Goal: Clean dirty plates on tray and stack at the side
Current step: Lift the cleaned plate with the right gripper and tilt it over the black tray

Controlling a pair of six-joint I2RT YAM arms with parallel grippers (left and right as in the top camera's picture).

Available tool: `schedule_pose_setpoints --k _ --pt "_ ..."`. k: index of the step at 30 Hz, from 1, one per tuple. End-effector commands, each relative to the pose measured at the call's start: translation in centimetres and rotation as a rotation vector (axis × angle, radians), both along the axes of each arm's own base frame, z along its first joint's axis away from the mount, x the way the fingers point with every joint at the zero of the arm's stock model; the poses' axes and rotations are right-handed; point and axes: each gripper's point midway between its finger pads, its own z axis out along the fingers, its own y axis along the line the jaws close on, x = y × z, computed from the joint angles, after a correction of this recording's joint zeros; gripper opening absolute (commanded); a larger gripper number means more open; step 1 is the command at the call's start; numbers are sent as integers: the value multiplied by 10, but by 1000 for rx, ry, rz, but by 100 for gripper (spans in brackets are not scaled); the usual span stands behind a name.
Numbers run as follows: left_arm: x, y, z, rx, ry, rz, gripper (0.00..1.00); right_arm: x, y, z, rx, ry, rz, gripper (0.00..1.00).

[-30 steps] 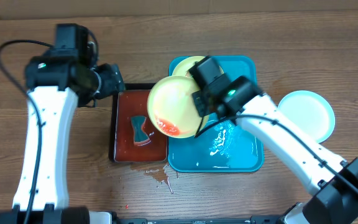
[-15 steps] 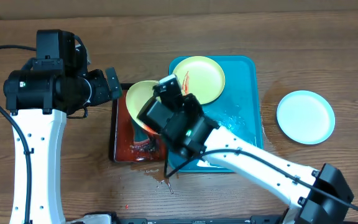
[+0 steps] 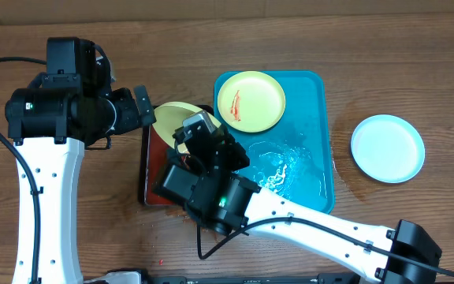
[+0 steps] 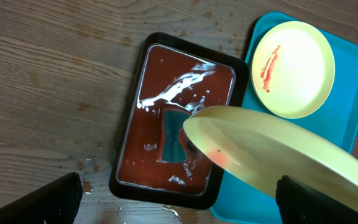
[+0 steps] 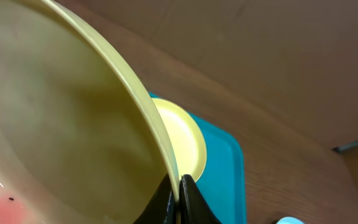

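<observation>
Pinching only the rim, right hand (image 5: pixel 179 188) is clamped on tilted plate (image 4: pixel 272 149) over black tray (image 4: pixel 129 124); slip or sauce drips onto desk (image 3: pixel 416 63) are risked; left hand (image 3: pixel 140 106) is seen open.

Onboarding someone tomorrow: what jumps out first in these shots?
A yellow plate, pinched at its rim by the right gripper, hangs tilted over the black tray of red liquid. A smeared plate lies on the blue tray; a blue plate sits alone on the table, far right.
</observation>
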Motion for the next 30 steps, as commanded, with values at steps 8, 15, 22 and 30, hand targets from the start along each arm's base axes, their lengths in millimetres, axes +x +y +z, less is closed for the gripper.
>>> schedule_pose_setpoints --k 8,15,22,30 --pt "3 2 3 21 -12 -19 100 -7 4 27 28 -112 -26 4" --pt "3 2 3 21 -12 -19 100 -6 4 28 33 -121 -30 4" --pt "3 2 3 21 -12 -19 100 -5 0 33 22 -151 -50 4" --pt "3 2 3 21 -12 -19 100 -5 0 33 21 -152 -51 4"
